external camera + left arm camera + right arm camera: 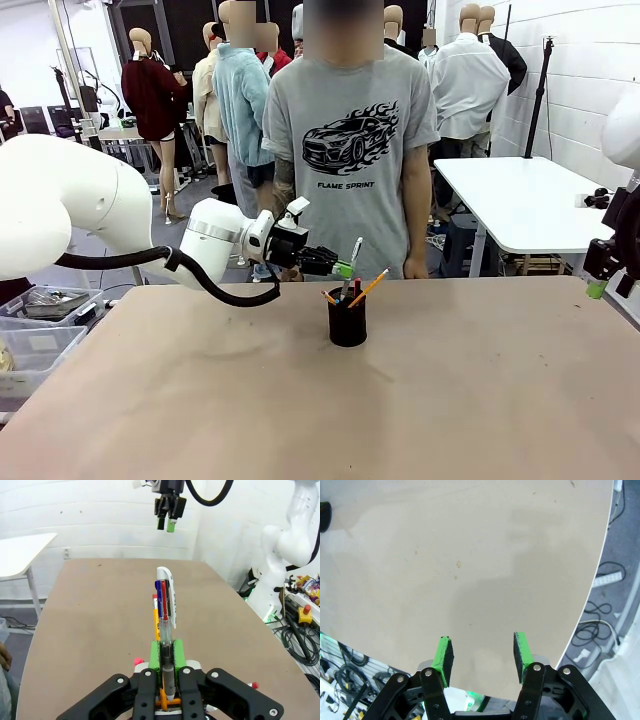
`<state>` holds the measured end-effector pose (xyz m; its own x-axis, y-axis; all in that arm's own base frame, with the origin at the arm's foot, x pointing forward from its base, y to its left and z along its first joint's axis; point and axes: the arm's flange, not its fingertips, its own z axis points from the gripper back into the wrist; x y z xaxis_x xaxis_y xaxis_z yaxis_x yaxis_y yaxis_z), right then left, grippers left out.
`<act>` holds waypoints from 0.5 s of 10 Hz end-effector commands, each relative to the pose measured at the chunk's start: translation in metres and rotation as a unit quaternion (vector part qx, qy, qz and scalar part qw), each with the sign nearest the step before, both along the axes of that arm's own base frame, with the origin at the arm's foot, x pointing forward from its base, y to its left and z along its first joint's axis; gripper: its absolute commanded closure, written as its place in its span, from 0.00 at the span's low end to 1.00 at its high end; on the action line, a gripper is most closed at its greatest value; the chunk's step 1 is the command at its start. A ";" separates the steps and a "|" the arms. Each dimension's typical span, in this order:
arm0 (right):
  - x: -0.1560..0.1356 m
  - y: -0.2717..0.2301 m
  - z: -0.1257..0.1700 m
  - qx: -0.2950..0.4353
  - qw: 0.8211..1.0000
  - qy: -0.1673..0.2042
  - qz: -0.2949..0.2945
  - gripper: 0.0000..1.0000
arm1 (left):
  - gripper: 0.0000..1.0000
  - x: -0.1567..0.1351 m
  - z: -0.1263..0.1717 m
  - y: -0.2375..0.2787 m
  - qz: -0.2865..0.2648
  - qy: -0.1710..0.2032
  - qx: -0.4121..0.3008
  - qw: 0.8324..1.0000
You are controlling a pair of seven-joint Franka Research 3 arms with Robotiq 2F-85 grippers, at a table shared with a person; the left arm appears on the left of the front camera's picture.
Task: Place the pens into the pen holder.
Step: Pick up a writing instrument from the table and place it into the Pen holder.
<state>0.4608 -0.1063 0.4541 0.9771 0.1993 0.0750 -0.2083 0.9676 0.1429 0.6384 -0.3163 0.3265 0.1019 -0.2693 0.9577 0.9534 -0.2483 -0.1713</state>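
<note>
The pen holder (347, 318), a small black mesh cup, stands near the middle of the brown table (470, 400), a little toward the person's side. A yellow-orange pencil (369, 288) leans out of it to the right, and a few other pens stick up beside it. Just above the cup's left rim the left gripper (343, 268) reaches in from the left, its green pads clamped tight on a silver-white pen (353, 262) that tilts up and to the right over the cup. In the left wrist view that pen (166, 611) runs straight out between the pads (155, 655), with the pencil (155, 622) just behind it.

Well to the right of the cup, near the table's right edge, the right gripper (606, 278) hangs in the air. In its own wrist view the right gripper (482, 652) has its jaws apart with nothing between them, over bare table.

Behind the cup, at the far edge, stands a person in a grey T-shirt (345, 150).
</note>
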 end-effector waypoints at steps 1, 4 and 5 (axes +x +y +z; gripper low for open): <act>0.001 0.000 0.000 -0.004 1.000 -0.001 0.000 0.38 | 0.53 0.004 0.007 0.002 -0.010 0.002 0.011 1.000; 0.001 0.000 0.000 -0.004 1.000 -0.001 0.000 0.38 | 0.53 -0.003 0.017 0.009 -0.007 -0.018 0.005 1.000; 0.001 0.000 0.000 -0.004 1.000 -0.001 0.000 0.38 | 0.53 -0.004 0.021 0.010 -0.003 -0.023 0.008 1.000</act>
<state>0.4608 -0.1063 0.4541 0.9771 0.1993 0.0750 -0.2084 0.9676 0.1429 0.6411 -0.3128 0.3411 0.0775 -0.2702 0.9597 0.9588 -0.2437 -0.1460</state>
